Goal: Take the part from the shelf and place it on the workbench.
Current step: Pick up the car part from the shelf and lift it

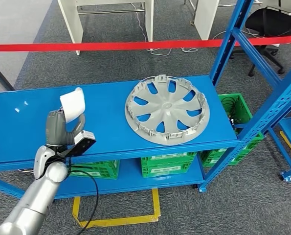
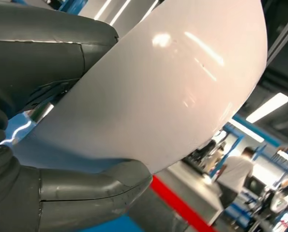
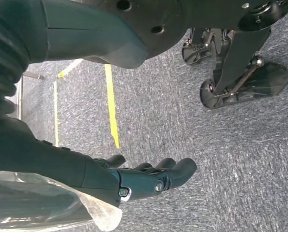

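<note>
Overhead, my left hand (image 1: 62,129) grips a smooth white curved plastic part (image 1: 73,104) above the blue metal shelf (image 1: 106,117); wrist-side, my right hand (image 3: 142,176) hangs empty, fingers loosely extended, above grey carpet (image 3: 208,154)

Bare blue shelf (image 1: 106,122) lies between the left hand (image 1: 60,129), holding a white part (image 1: 73,104), and the hubcap (image 1: 167,108), which fills the right half. Blue uprights (image 1: 225,44) flank that end.
</note>
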Controlling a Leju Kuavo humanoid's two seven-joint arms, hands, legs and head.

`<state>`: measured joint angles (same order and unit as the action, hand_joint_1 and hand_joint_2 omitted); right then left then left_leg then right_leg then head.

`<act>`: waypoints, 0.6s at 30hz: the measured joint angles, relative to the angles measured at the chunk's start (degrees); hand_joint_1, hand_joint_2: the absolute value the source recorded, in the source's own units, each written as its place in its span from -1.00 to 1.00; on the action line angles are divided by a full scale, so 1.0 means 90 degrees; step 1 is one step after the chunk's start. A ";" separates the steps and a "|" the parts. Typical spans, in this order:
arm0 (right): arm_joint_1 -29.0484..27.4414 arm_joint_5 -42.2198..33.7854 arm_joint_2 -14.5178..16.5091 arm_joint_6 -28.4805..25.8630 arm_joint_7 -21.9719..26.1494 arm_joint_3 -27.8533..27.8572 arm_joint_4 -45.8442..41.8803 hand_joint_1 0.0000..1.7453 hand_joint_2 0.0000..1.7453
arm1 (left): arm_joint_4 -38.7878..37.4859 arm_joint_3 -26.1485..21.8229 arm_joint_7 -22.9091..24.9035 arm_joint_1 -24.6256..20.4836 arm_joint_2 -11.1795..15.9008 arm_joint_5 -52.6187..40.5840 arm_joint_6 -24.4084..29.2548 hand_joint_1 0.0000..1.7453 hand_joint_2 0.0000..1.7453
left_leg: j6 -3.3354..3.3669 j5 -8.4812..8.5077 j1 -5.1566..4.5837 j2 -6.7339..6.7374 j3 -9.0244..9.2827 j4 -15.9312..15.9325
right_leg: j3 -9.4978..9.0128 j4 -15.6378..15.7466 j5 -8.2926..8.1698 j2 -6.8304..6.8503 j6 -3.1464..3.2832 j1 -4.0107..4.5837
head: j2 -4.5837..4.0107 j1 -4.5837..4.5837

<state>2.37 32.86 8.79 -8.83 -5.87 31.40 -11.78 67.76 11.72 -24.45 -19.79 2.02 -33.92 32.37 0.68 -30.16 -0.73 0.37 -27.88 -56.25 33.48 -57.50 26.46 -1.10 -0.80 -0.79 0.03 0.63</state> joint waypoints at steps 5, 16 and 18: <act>-0.0012 0.0003 0.0025 -0.0046 -0.0012 0.0036 -0.0001 -1.00 1.00 | 0.0750 -0.0080 -0.0354 0.0294 -0.0148 0.0813 -0.0148 1.00 1.00 | 0.0000 0.0001 0.0001 0.0000 -0.0001 0.0000 | 0.0002 0.0000 -0.0002 0.0000 0.0000 0.0001 | 0.0001 -0.0002; -0.0058 0.0142 0.0222 -0.0188 0.0073 0.0202 -0.0002 -1.00 1.00 | 0.3607 -0.0071 -0.1150 0.1726 -0.0627 0.3430 -0.1288 1.00 1.00 | 0.0134 0.0126 0.0002 0.0024 -0.0011 0.0048 | 0.0056 0.0018 -0.0018 0.0014 -0.0135 -0.0032 | 0.0001 -0.0002; -0.0061 0.0120 0.0228 -0.0191 0.0130 0.0258 -0.0002 -1.00 1.00 | 0.3915 -0.0070 -0.1252 0.1970 -0.0701 0.3676 -0.1552 1.00 1.00 | 0.0209 0.0236 0.0030 0.0064 -0.0026 0.0154 | 0.0233 -0.0358 0.0335 0.0046 -0.0157 -0.0017 | 0.0000 0.0018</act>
<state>1.82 33.94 10.85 -10.55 -4.70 33.73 -11.80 102.99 11.09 -35.71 -2.07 -4.29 -0.84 18.40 2.56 -28.04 -0.46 0.94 -28.11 -54.87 35.58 -60.72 29.48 -0.69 -2.21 -0.95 0.03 0.79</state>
